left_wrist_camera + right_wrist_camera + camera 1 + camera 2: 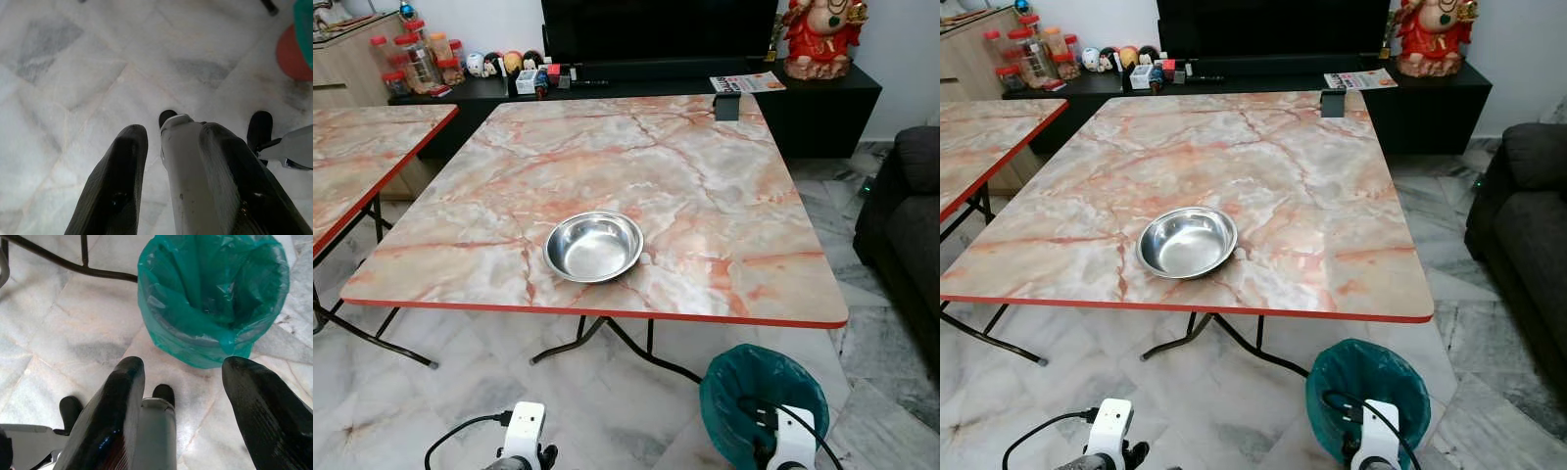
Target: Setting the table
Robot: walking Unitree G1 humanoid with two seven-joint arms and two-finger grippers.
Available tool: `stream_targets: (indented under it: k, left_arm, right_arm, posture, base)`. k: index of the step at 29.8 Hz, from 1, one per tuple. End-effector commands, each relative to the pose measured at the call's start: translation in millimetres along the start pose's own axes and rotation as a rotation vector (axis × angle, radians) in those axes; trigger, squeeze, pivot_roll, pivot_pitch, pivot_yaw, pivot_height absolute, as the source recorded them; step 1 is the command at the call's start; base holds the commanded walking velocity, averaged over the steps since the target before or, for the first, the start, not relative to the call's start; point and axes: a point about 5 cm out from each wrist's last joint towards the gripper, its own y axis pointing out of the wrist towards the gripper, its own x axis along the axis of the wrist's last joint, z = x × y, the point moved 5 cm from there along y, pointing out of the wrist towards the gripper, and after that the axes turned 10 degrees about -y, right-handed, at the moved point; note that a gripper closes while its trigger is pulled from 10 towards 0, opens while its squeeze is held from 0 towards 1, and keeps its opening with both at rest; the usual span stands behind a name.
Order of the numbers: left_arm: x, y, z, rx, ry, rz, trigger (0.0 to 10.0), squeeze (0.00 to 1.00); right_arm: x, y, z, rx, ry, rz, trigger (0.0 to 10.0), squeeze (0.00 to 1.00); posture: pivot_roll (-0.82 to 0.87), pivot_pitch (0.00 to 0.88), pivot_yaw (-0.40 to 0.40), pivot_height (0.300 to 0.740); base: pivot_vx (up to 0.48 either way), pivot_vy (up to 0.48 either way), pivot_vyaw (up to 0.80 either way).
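Note:
A shiny, empty steel bowl (593, 246) sits near the front edge of the pink marble-patterned folding table (705, 186). Both arms hang low in front of the table, well below its top. The left gripper (173, 129) is open above the marble floor, holding nothing, with my own pale leg seen between its fingers (122, 166). The right gripper (185, 363) is open too, pointing down beside a green-lined bin (215, 298).
The green-lined bin (759, 392) stands on the floor under the table's front right corner. A second marble table (352, 157) is at the left and a dark sofa (911, 215) at the right. A small dark object (727, 106) sits on the far right corner. A black console (822, 98) runs behind.

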Motion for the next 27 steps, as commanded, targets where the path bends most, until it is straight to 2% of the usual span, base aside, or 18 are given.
stream_targets:
  k: [1, 11, 27]
  left_arm:
    - [-7.6, -1.7, 7.7, 0.034, -0.039, 0.015, 10.0, 0.0]
    - [-22.5, -6.7, 23.8, 0.093, -0.079, 0.043, 10.0, 0.0]
    - [-18.2, -6.1, 24.4, 0.103, -0.114, 0.023, 10.0, 0.0]
  right_arm:
    - [4.4, 1.0, 8.9, 0.028, -0.029, -0.007, 10.0, 0.0]
    - [8.6, 1.8, 17.1, 0.058, -0.035, -0.012, 10.0, 0.0]
    - [6.5, 1.5, 17.5, 0.064, -0.026, -0.006, 10.0, 0.0]
  posture:
    - [-0.01, 0.0, 0.064, 0.69]
    - [0.0, 0.0, 0.058, 0.69]
    - [0.02, 0.0, 0.049, 0.69]
  base:
    - [0.0, 0.0, 0.8]
    - [0.0, 0.0, 0.8]
    - [0.0, 0.0, 0.8]
